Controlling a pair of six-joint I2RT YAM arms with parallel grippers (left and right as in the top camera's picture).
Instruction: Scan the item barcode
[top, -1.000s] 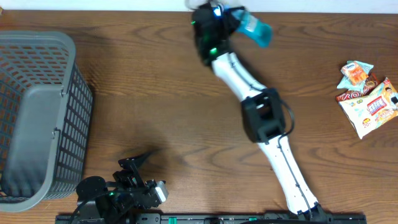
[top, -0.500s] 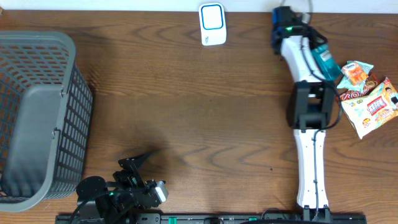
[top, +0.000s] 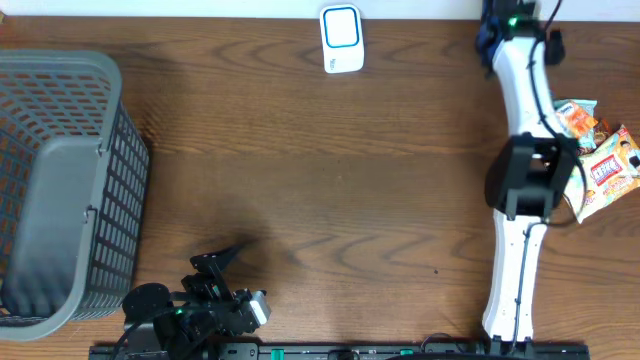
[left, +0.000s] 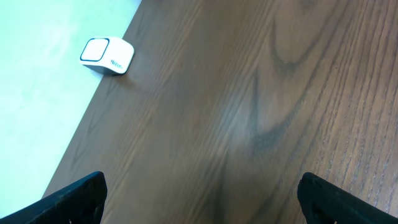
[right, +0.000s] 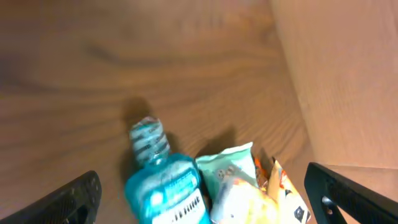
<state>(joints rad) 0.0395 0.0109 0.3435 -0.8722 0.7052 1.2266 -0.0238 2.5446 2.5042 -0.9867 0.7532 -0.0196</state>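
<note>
Overhead view. The right arm (top: 520, 160) is reaching along the right side of the table (top: 300, 180) toward its far edge, and its gripper sits at the top border, too cramped to read here. The scanner (top: 341, 38), a white box with a blue face, is standing at the far edge, well to the left of that arm. The snack packets (top: 600, 165) are lying just beside the arm, on its right. The grey basket (top: 60, 180) is occupying the far left, well apart from the scanner. The left arm is resting folded at the near edge.

Left wrist view. The left gripper (left: 199, 199) is standing wide open, holding nothing, with the scanner (left: 107, 55) well beyond it.

Right wrist view. The right gripper (right: 202, 193) is standing wide open with nothing between its fingers. The bottle (right: 165, 183), teal with a ribbed cap and a blue label, is lying on the table directly below, touching the snack packets (right: 239, 186). A barcode is visible on it.

Step in hand, by judgement: the bottle has been set down beside the packets. The next move is calling for drawing the empty right arm back.
</note>
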